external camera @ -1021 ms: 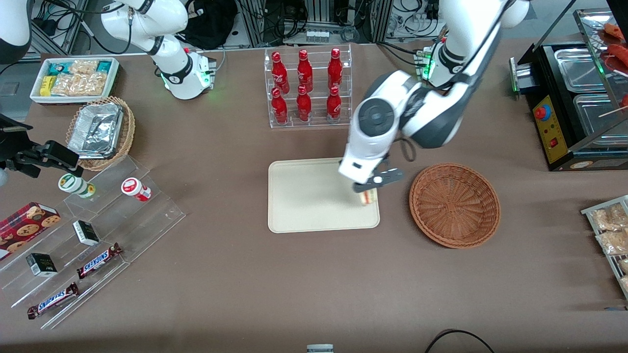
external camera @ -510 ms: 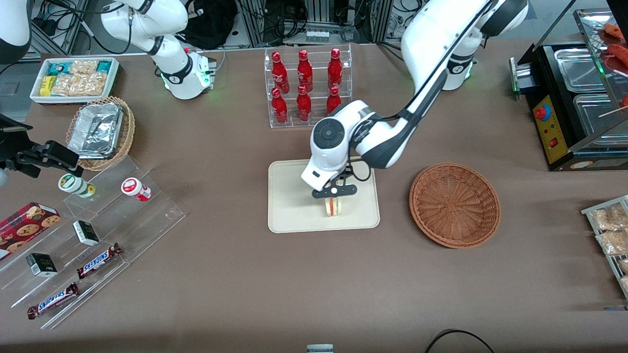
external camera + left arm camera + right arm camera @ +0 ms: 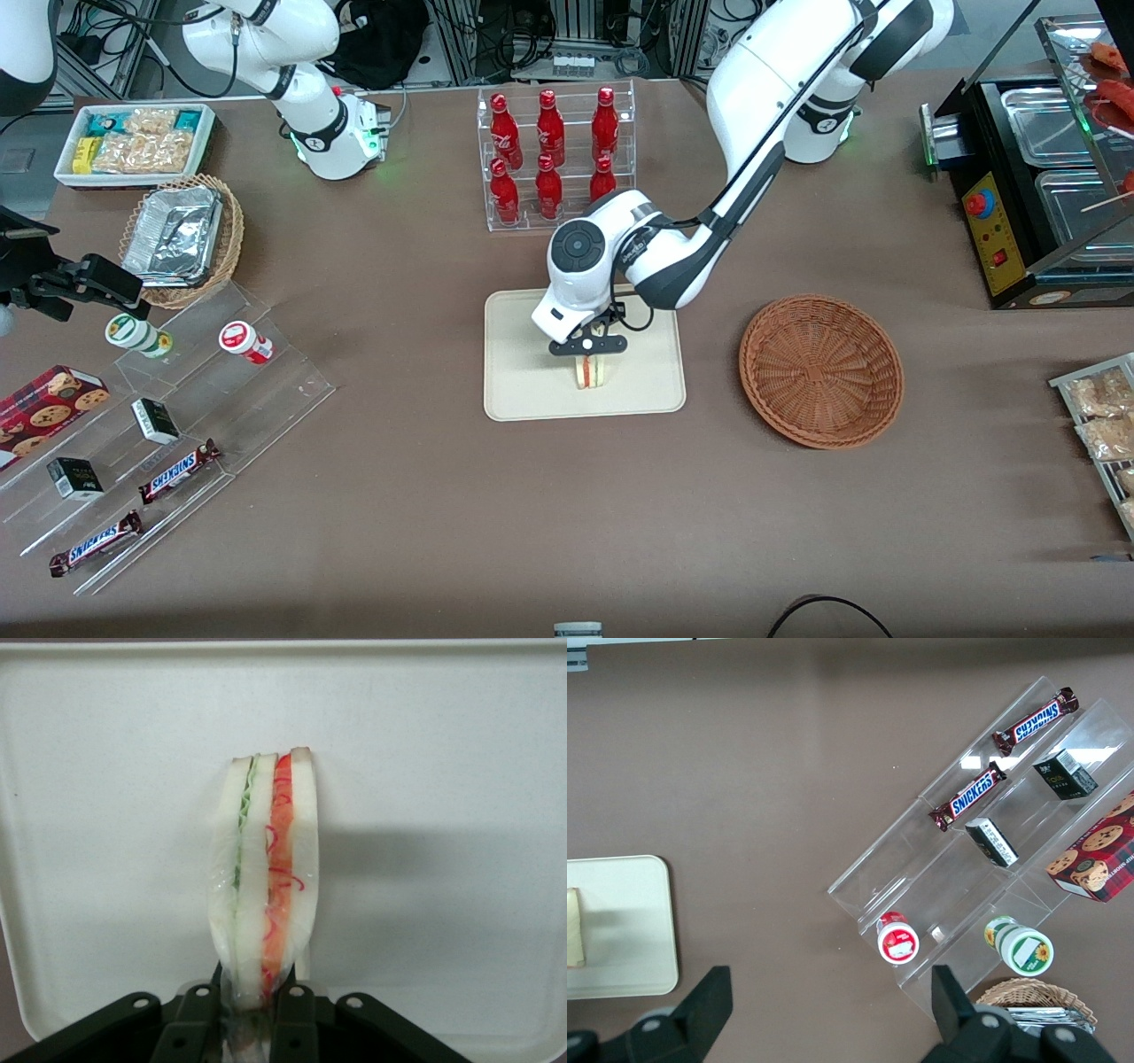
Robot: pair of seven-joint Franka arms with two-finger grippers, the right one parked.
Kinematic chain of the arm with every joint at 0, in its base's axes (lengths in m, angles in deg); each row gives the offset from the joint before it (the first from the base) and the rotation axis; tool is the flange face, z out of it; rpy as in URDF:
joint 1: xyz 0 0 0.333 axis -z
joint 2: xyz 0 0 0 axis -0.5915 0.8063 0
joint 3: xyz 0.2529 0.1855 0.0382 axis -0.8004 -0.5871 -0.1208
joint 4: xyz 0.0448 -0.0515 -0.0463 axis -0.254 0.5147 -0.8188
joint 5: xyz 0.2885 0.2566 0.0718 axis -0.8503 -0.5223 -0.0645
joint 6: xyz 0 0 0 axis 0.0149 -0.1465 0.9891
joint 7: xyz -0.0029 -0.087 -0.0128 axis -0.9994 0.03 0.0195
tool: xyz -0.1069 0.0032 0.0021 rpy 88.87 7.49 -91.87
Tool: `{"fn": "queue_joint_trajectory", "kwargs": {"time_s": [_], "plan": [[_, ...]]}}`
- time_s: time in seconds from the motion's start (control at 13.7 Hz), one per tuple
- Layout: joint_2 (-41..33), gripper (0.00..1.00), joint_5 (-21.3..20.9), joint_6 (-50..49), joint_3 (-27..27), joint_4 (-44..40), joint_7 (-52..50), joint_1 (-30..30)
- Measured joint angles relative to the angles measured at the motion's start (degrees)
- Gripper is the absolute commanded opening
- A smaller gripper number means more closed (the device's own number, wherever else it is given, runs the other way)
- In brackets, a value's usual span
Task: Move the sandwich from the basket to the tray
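My left gripper (image 3: 588, 353) is over the cream-beige tray (image 3: 523, 390) and is shut on the sandwich (image 3: 592, 373), a pale bread wedge with red-orange and green layers in clear wrap. The sandwich hangs low over the part of the tray nearer the front camera; I cannot tell whether it touches. In the left wrist view the sandwich (image 3: 264, 877) stands on edge between the black fingers (image 3: 292, 1019), with the tray (image 3: 461, 771) below it. The reddish-brown wicker basket (image 3: 821, 369) sits beside the tray toward the working arm's end and holds nothing.
A clear rack of red bottles (image 3: 554, 159) stands farther from the front camera than the tray. A tan basket with foil trays (image 3: 182, 237), a white snack bin (image 3: 135, 142) and clear stepped shelves with snacks (image 3: 159, 425) lie toward the parked arm's end. A black appliance (image 3: 1028, 195) stands at the working arm's end.
My left gripper carried the sandwich from the tray's edge nearest the basket to over the tray's middle, and moved lower.
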Motion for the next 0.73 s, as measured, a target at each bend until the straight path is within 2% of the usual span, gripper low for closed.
{"fn": "queue_joint_trajectory", "kwargs": {"time_s": [0.36,0.73], "plan": [[-1.92,1.0,0.0,-1.33,-0.39,-1.53,-1.91,-0.13],[-16.9,1.0,0.01,-19.97,-1.42,-2.28,-3.14,-4.13]]}}
